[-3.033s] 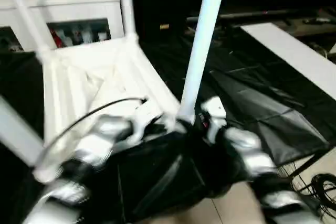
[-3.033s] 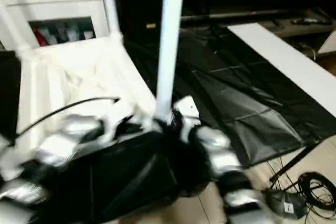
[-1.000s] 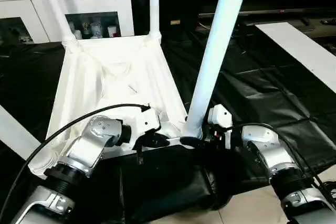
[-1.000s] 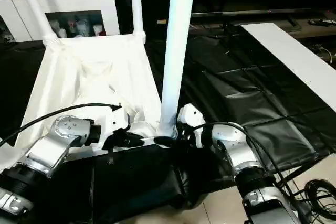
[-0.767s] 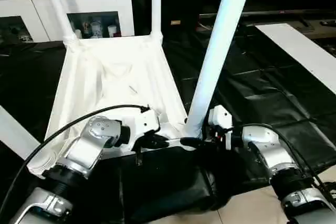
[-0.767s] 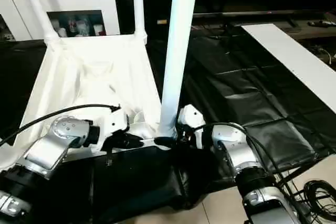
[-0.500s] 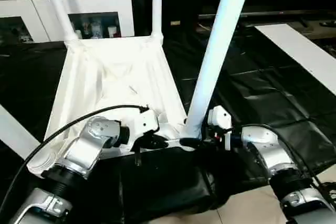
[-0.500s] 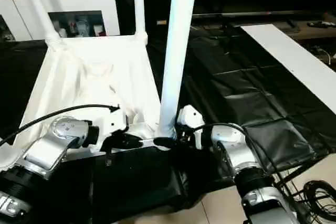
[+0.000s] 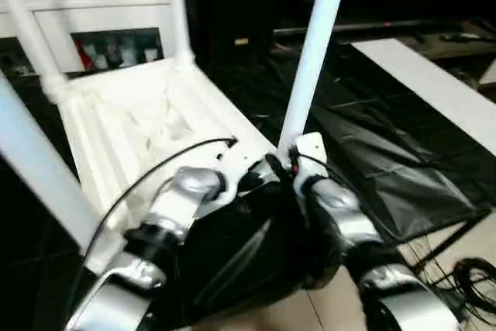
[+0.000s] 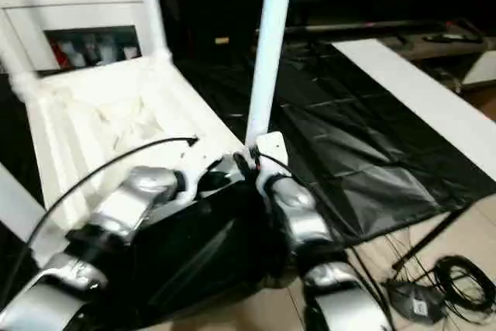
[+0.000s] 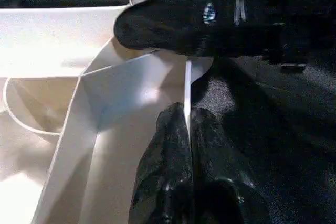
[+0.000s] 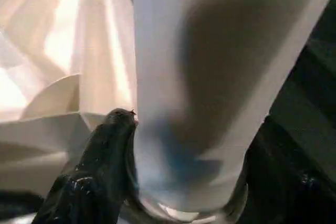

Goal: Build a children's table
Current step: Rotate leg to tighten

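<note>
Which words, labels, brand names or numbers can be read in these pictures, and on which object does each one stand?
No text can be read here.
Children's table: plain white, no print visible.
Right gripper: a small round mark on its black finger, not legible.
Items behind the cabinet glass: labels too blurred to read.
Small yellowish tag on the dark background: too small to read.
</note>
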`<state>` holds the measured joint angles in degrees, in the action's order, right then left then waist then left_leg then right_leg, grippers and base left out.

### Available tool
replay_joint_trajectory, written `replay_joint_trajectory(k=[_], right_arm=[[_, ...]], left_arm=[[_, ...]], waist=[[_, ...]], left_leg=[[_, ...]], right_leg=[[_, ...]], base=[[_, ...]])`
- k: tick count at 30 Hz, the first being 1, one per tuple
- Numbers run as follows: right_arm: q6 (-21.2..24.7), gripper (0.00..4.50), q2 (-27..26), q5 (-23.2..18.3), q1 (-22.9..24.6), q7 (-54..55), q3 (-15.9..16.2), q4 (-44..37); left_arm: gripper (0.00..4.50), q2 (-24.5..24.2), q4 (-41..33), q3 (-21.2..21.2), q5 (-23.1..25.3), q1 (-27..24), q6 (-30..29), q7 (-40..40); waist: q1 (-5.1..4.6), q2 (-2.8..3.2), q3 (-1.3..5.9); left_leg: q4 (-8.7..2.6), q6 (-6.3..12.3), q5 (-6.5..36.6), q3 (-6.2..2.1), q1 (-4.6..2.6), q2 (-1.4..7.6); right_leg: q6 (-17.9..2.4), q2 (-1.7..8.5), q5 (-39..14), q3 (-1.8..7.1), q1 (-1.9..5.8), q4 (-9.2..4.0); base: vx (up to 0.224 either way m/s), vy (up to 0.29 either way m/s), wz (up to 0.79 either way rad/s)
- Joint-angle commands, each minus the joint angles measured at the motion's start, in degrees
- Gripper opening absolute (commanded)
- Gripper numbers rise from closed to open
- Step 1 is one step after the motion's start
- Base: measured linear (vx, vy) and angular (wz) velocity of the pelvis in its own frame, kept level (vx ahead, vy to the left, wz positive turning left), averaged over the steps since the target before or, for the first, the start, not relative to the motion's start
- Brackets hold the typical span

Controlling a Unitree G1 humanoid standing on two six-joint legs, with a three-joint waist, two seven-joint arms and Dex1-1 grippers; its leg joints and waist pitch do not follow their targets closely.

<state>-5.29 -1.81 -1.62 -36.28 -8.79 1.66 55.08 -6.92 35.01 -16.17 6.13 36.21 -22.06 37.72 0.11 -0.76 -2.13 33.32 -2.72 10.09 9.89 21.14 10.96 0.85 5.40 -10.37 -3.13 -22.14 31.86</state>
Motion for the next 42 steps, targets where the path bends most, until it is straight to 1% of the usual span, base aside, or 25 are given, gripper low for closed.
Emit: replay_joint_trajectory(k=[1, 2, 4, 5, 7, 10, 12, 13, 14, 16, 18, 20, 21, 22, 24, 26, 27, 28, 29, 31, 32, 33, 36, 40, 42], right_arm=[[1.1, 2.64, -2.9, 0.7, 0.5, -2.5, 2.5, 1.0], [1.1, 2.64, -2.9, 0.7, 0.5, -2.5, 2.5, 1.0], [0.5, 2.64, -3.3, 0.4, 1.3, -5.8, 3.0, -0.2], [0.0, 2.99, -3.4, -0.1, 1.7, -6.4, 2.8, -0.6], [-0.4, 3.34, -3.5, -0.9, 1.9, -7.0, 2.1, -0.9], [-1.2, 3.56, -2.6, -2.1, 1.1, -7.1, 0.3, -0.6], [-1.5, 3.77, -2.3, -2.2, 1.0, -7.5, 0.1, -0.8], [-2.3, 3.87, -1.1, -2.1, 1.3, -9.1, 0.0, -1.9], [-2.4, 3.92, -1.0, -2.0, 1.3, -9.3, 0.0, -2.1], [-3.3, 3.92, 0.8, -1.5, 2.2, -12.3, 0.9, -4.3], [-4.4, 3.92, 4.5, -1.5, 4.1, -18.4, 2.5, -8.3], [-5.5, 3.92, 6.5, -1.2, 5.0, -21.4, 3.3, -9.9], [-6.6, 3.92, 8.8, -1.2, 5.9, -25.5, 3.9, -11.5], [-6.6, 3.92, 9.0, -1.3, 6.1, -26.0, 3.9, -11.7], [-6.0, 3.92, 12.4, -3.7, 7.8, -34.8, 4.0, -14.7], [-5.4, 3.92, 13.9, -4.9, 8.7, -39.1, 4.3, -16.2], [-4.8, 3.92, 15.2, -5.8, 9.4, -42.4, 4.7, -17.6], [-4.3, 3.92, 16.2, -6.5, 10.0, -44.6, 5.2, -18.8], [-4.2, 3.92, 16.5, -6.6, 10.1, -45.2, 5.4, -19.1], [-4.3, 3.92, 18.7, -7.2, 10.7, -50.4, 7.0, -20.4], [-4.4, 3.92, 18.9, -7.1, 10.8, -51.0, 7.1, -20.5], [-4.5, 3.92, 18.9, -6.9, 10.7, -51.3, 7.2, -20.4], [-5.6, 3.92, 19.3, -5.5, 10.2, -52.9, 8.1, -19.4], [-5.6, 3.92, 19.9, -5.1, 10.2, -54.8, 9.3, -19.7], [-5.7, 3.92, 20.4, -5.1, 10.3, -55.9, 9.9, -19.9]], left_arm=[[0.00, 1.3, 3.5, -1.5, 1.1, -0.8, -0.5, -1.5], [0.00, 1.3, 3.5, -1.5, 1.1, -0.8, -0.5, -1.5], [0.00, 1.1, 3.4, -1.7, 1.2, -1.1, 0.1, -0.9], [0.00, 0.8, 3.2, -1.9, 1.1, -1.3, 0.6, -0.4], [0.00, 0.4, 2.8, -2.1, 1.1, -1.7, 0.7, 0.1], [0.00, -1.0, 2.1, -2.4, 0.8, -2.4, 2.2, 2.3], [0.00, -1.3, 2.0, -2.6, 0.9, -2.6, 3.2, 3.0], [0.00, -2.2, 1.2, -3.0, 1.1, -3.1, 4.1, 4.5], [0.00, -2.3, 1.1, -3.0, 1.1, -3.2, 4.2, 4.6], [0.00, -3.6, -0.4, -3.5, 1.0, -3.9, 5.2, 6.7], [0.00, -5.9, -3.3, -3.7, 0.3, -5.1, 4.9, 9.6], [0.00, -7.1, -4.2, -3.9, 0.4, -5.5, 5.3, 10.6], [0.00, -8.6, -5.1, -4.2, 0.3, -6.0, 6.9, 12.6], [0.00, -8.7, -5.2, -4.3, 0.2, -6.0, 7.1, 12.9], [0.00, -11.2, -8.2, -5.0, -1.6, -7.4, 9.4, 18.8], [0.00, -12.6, -10.0, -5.5, -2.6, -8.2, 10.0, 22.0], [0.00, -13.9, -11.6, -6.1, -3.2, -8.8, 10.6, 24.7], [0.00, -14.8, -12.8, -6.4, -3.7, -9.2, 10.5, 26.6], [0.00, -15.1, -13.2, -6.5, -3.8, -9.3, 10.3, 27.1], [0.00, -17.1, -15.3, -7.1, -4.3, -9.6, 9.2, 30.3], [0.00, -17.3, -15.4, -7.1, -4.2, -9.6, 9.3, 30.5], [0.00, -17.3, -15.3, -7.1, -4.2, -9.5, 9.3, 30.6], [0.00, -17.9, -15.2, -7.1, -4.4, -9.2, 9.2, 31.5], [0.00, -18.2, -15.4, -7.3, -4.6, -9.1, 9.1, 32.4], [0.00, -18.3, -15.5, -7.5, -4.8, -9.1, 8.9, 32.7]], waist=[[-1.02, 0.93, 1.83], [-1.04, 1.13, 1.84], [-1.08, 0.85, 2.03], [-1.02, 0.40, 1.94], [-0.89, 0.24, 1.99], [-1.09, 0.20, 1.96], [-1.08, 0.19, 1.91], [-1.20, -0.18, 1.86], [-1.15, -0.08, 1.87], [-1.04, -0.22, 1.91], [-0.80, -0.34, 1.90], [-0.38, -0.27, 2.05], [-0.32, 0.01, 2.02], [-0.31, -0.24, 2.01], [-0.07, 0.04, 2.05], [0.23, 0.07, 2.22], [0.55, 0.13, 2.32], [0.75, 0.15, 2.40], [0.76, 0.09, 2.39], [1.42, 0.16, 2.56], [1.59, 0.10, 2.61], [1.97, 0.08, 2.52], [2.19, -0.24, 2.70], [2.43, 0.27, 3.10], [2.53, 0.21, 3.06]], left_leg=[[-5.40, -3.81, 40.3, -2.03, -2.69, 1.54], [-5.60, -3.98, 40.9, -2.17, -2.67, 1.66], [-5.94, -3.93, 40.4, -2.21, -2.16, 1.71], [-5.82, -3.63, 39.9, -2.00, -2.20, 1.60], [-5.57, -3.10, 38.7, -1.84, -2.27, 1.47], [-5.69, -2.41, 37.0, -1.88, -1.79, 1.50], [-5.49, -2.36, 37.2, -1.74, -2.16, 1.42], [-5.44, -2.05, 36.8, -1.68, -2.17, 1.40], [-5.42, -1.94, 36.6, -1.72, -2.15, 1.39], [-5.78, -1.59, 34.3, -1.71, -1.39, 1.58], [-5.66, -1.41, 33.4, -1.57, -1.62, 1.63], [-5.84, -1.13, 31.5, -1.45, -1.29, 1.85], [-5.94, -1.16, 30.9, -1.40, -1.20, 1.88], [-5.96, -1.00, 30.8, -1.26, -1.05, 1.93], [-5.98, -0.78, 30.9, -1.15, -1.20, 1.97], [-6.17, -0.50, 29.2, -1.05, -0.88, 2.27], [-6.03, -0.40, 28.8, -0.70, -1.28, 2.28], [-5.94, 0.00, 27.4, -0.45, -1.33, 2.29], [-5.97, 0.21, 26.6, -0.33, -1.12, 2.33], [-5.74, 0.53, 23.5, 0.03, -1.20, 2.40], [-5.66, 0.70, 22.6, 0.13, -1.16, 2.37], [-5.47, 0.77, 21.8, 0.43, -1.34, 2.38], [-4.98, 1.02, 19.6, 0.93, -1.22, 2.20], [-4.72, 2.12, 13.8, 0.93, -0.79, 2.21], [-4.69, 2.28, 13.7, 1.00, -0.81, 2.21]], right_leg=[[-4.3, 1.82, -34.1, -0.73, -0.47, -5.99], [-4.5, 1.95, -33.2, -0.88, -0.21, -5.98], [-4.9, 2.27, -31.0, -0.82, 0.33, -5.73], [-5.1, 2.42, -31.6, -0.63, 0.00, -5.92], [-5.2, 2.84, -32.8, -0.38, -0.21, -6.05], [-4.9, 3.03, -34.1, -0.40, -0.03, -6.11], [-5.0, 3.06, -35.0, -0.44, -0.43, -6.37], [-4.8, 3.06, -35.9, -0.56, -0.44, -6.50], [-4.7, 3.16, -36.4, -0.60, -0.36, -6.57], [-4.6, 3.39, -36.1, -0.21, 0.13, -6.29], [-4.9, 3.43, -36.4, 0.00, -0.12, -6.29], [-5.2, 3.48, -34.8, 0.28, 0.24, -6.03], [-5.9, 3.35, -33.3, 0.43, 0.15, -5.73], [-6.2, 3.23, -32.4, 0.52, 0.20, -5.66], [-7.0, 3.06, -30.7, 0.63, 0.24, -5.54], [-8.5, 3.07, -26.9, 0.99, 0.52, -4.89], [-9.6, 2.78, -24.2, 1.15, 0.28, -4.70], [-10.7, 2.70, -21.6, 1.37, 0.36, -4.22], [-11.1, 2.69, -20.7, 1.47, 0.43, -4.09], [-11.8, 2.71, -18.5, 1.66, 0.54, -3.64], [-12.0, 2.62, -17.6, 1.71, 0.57, -3.44], [-12.5, 2.54, -16.6, 1.94, 0.24, -3.30], [-12.6, 2.40, -15.8, 2.41, 0.29, -2.81], [-14.1, 2.12, -8.4, 2.29, 1.05, -1.61], [-14.4, 2.05, -7.7, 2.26, 1.16, -1.56]], base=[[0.000, 0.000, 0.00], [0.000, 0.000, 0.00], [0.000, 0.000, 0.00], [0.000, 0.000, 0.00], [0.000, 0.000, 0.00], [0.000, 0.000, 0.00], [0.000, 0.000, 0.00], [0.000, 0.000, 0.00], [0.000, 0.000, 0.00], [0.000, 0.000, 0.00], [0.000, 0.000, 0.00], [0.000, 0.000, 0.00], [0.000, 0.000, 0.00], [0.000, 0.000, 0.00], [0.000, 0.000, 0.00], [0.000, 0.000, 0.00], [0.000, 0.000, 0.00], [0.000, 0.000, 0.00], [0.000, 0.000, 0.00], [0.000, 0.000, 0.00], [0.000, 0.000, 0.00], [0.053, -0.020, 0.09], [0.055, -0.022, 0.11], [0.041, -0.008, 0.04], [0.000, 0.000, 0.00]])
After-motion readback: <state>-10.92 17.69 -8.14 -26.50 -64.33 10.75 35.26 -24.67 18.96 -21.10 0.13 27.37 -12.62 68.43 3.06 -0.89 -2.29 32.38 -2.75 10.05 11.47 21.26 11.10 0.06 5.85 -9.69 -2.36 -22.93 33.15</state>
